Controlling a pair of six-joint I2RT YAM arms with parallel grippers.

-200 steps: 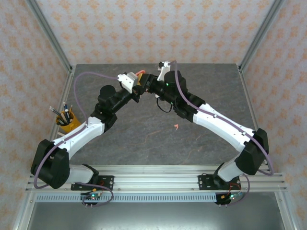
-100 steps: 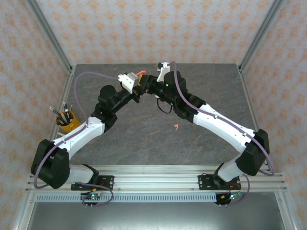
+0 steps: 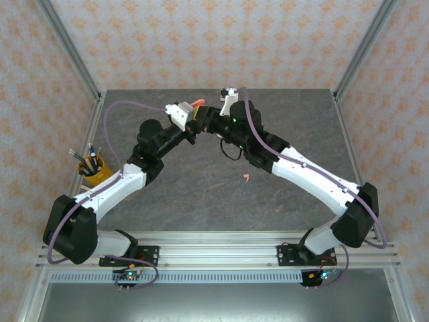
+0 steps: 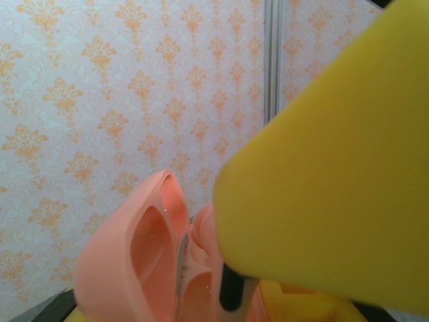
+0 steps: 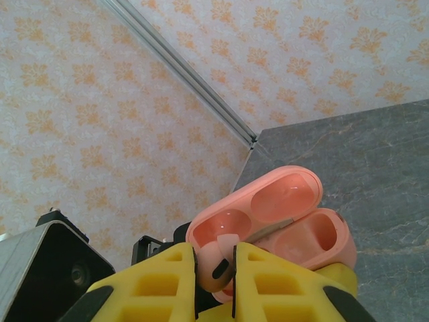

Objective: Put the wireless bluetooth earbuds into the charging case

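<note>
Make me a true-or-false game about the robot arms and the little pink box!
1. The pink case is open. True.
2. The right arm's jaws pinch a white earbud. False: the held earbud is pink.
3. A loose earbud lies on the table. True.
4. The yellow cup of pens is tipped over. False: it stands upright.
5. The case sits on the table. False: the left arm's jaws hold it up in the air.

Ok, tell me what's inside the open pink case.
Right wrist view: one well of the case looks empty; the other is hidden behind the right tool and the pink earbud it pinches.
</note>
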